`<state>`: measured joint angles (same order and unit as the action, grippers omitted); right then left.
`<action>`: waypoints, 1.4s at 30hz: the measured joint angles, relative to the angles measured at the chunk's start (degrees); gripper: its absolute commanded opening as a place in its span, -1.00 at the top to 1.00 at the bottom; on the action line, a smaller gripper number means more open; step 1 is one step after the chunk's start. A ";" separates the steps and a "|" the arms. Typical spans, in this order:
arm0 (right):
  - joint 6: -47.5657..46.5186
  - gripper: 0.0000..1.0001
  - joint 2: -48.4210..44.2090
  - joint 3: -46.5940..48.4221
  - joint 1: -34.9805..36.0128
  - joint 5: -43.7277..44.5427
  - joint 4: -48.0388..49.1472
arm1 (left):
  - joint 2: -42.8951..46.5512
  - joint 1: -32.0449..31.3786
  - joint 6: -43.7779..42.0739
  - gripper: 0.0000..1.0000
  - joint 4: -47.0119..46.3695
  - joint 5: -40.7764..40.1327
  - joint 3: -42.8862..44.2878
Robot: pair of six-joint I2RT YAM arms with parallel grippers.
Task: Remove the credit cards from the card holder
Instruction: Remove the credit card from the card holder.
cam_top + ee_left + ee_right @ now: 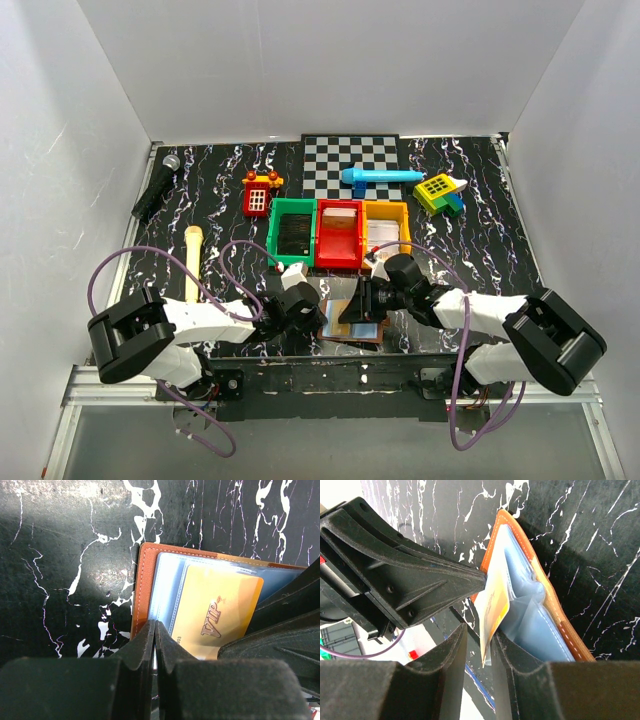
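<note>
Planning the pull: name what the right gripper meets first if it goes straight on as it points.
The gold card, standing edge-on between the right gripper's fingers. Just beyond it is the card holder's blue inner pocket, though depth is hard to judge.

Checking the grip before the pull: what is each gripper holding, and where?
Left gripper pinches the inner sleeve edge of the card holder. Right gripper has open jaws straddling the protruding corner of the gold card, not clamped yet.
</note>
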<state>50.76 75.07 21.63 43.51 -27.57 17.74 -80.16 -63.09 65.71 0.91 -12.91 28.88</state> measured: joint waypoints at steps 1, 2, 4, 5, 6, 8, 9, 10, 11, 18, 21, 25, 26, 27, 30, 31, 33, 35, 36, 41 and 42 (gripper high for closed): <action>-0.02 0.35 -0.15 0.00 -0.02 0.00 -0.17 | 0.00 0.00 0.04 1.00 0.02 0.00 0.02; -0.09 0.35 -0.33 0.00 -0.07 0.00 -0.35 | -0.04 0.00 0.13 1.00 0.09 0.00 0.04; -0.20 0.35 -0.66 0.00 -0.33 0.00 -0.94 | -0.11 0.02 0.15 1.00 0.15 0.02 0.11; -0.24 0.35 -0.79 0.00 -0.39 -0.02 -1.25 | -0.15 0.02 0.15 1.00 0.15 0.02 0.13; -0.33 0.35 -0.90 0.00 -0.44 -0.02 -1.42 | -0.17 0.04 0.15 1.00 0.20 0.02 0.20; -0.52 0.35 -1.18 0.00 -0.59 -0.02 -1.70 | -0.33 0.09 0.22 1.00 0.44 0.07 0.39; -0.66 0.35 -1.40 0.00 -0.70 -0.02 -1.86 | -0.44 0.15 0.31 1.00 0.68 0.11 0.57; -0.85 0.35 -1.60 0.00 -0.76 0.00 -2.03 | -0.83 0.22 0.55 1.00 0.48 0.20 0.74; -1.03 0.35 -1.79 0.00 -0.83 0.00 -2.32 | -1.31 0.28 0.59 1.00 0.52 0.26 1.01; -1.51 0.34 -2.54 0.00 -1.62 0.07 -4.00 | -3.45 0.83 1.22 1.00 0.55 0.87 2.40; -1.57 0.33 -2.73 0.00 -1.88 0.02 -4.46 | -3.54 1.27 1.46 1.00 0.52 1.55 2.40; -1.73 0.32 -3.41 0.00 -2.25 -0.02 -4.98 | -3.58 1.99 1.86 1.00 0.46 2.71 2.34; -1.86 0.31 -3.58 0.00 -2.34 -0.02 -5.09 | -3.65 2.23 1.99 1.00 0.33 3.02 2.29; -1.95 0.31 -3.74 0.00 -2.47 -0.02 -5.27 | -3.78 2.36 2.12 1.00 0.11 3.30 2.29; -2.21 0.30 -4.17 0.00 -2.86 -0.07 -5.86 | -4.15 2.75 2.49 1.00 -0.52 3.96 2.29; -2.34 0.29 -4.26 0.00 -3.02 -0.09 -5.95 | -4.22 2.89 2.56 1.00 -0.74 4.20 2.23; -2.58 0.30 -4.33 0.00 -3.06 -0.11 -6.05 | -4.22 3.04 2.75 1.00 -0.94 4.59 2.08; -2.71 0.29 -4.35 0.00 -3.06 -0.20 -6.08 | -4.22 3.19 2.93 1.00 -1.16 4.79 1.95; -2.75 0.29 -4.35 0.00 -3.13 -0.24 -6.08 | -4.22 3.32 2.97 1.00 -1.18 4.96 1.90; -2.97 0.29 -4.98 -0.04 -3.58 -0.31 -6.78 | -4.22 3.67 3.34 1.00 -1.51 5.51 1.68; -2.99 0.28 -5.29 -0.04 -3.69 -0.33 -7.10 | -4.22 3.80 3.43 1.00 -1.66 5.70 1.55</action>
<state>47.77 69.78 21.58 39.81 -27.90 10.63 -84.38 -59.29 69.14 -0.75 -7.20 30.44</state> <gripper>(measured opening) 0.355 0.009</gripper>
